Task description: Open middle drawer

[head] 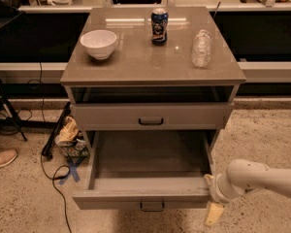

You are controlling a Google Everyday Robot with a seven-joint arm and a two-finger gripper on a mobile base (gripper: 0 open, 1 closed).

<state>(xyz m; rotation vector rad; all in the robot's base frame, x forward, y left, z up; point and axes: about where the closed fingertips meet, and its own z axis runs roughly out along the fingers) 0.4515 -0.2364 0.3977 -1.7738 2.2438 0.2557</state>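
The middle drawer (145, 188) is a wide taupe-grey drawer with a small black bar handle (152, 207). It stands pulled far out of the cabinet and its inside is bare. The uppermost drawer (150, 116) above it is closed. The lowest drawer is hidden beneath the open one. My gripper (212, 208) is at the end of the white arm (262, 178) that comes in from the right. It sits at the right front corner of the open drawer, right of the handle and not on it.
On the cabinet top (136, 64) stand a white bowl (99, 43), a blue can (159, 26) and a clear plastic bottle (201, 48). A bag of litter (70, 135), cables (53, 178) and a shoe (2, 160) lie on the floor to the left.
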